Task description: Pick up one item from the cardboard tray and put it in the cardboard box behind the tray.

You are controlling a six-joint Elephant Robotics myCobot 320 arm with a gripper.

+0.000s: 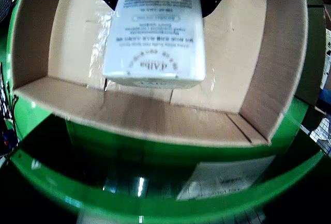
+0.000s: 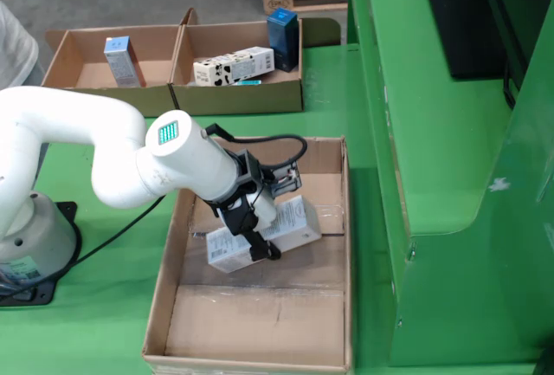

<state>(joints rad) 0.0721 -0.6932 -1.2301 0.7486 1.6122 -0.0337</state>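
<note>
**Item held.** White carton (image 2: 264, 232) with black print, lying lengthwise in the claw (image 2: 260, 223). The wrist view shows the same carton (image 1: 155, 32) filling the upper middle of the picture, its label end pointing down the picture.

**Claw.** Closed on the carton, dark fingers (image 2: 257, 243) pressing its long sides. How deep the pads sit cannot be told from either view.

**Position.** Carton and claw are over the middle of the large, otherwise bare cardboard box (image 2: 333, 210) nearest the front edge of the table (image 2: 104, 323). Whether the carton rests on the box floor or hangs just above it cannot be told.

**Other stock.** Along the far edge of the table sits a two-compartment cardboard tray (image 2: 177, 54):
- left compartment: small grey-blue box (image 2: 119, 60), upright;
- right compartment: white patterned carton (image 2: 234, 67) lying down, and a dark blue box (image 2: 283, 37) upright at its right end.

**Risks, as judged.**
- The carton overhangs the fingers at both ends; with a shallow grip it could swivel or slip on a fast move.
- If released from a height, it could bounce or land on edge against a box wall.
- A tilted carton could catch the rim if the arm (image 2: 78, 145) travels sideways while low.
- The cable (image 2: 260, 141) looping by the wrist could snag as the wrist turns.
</note>
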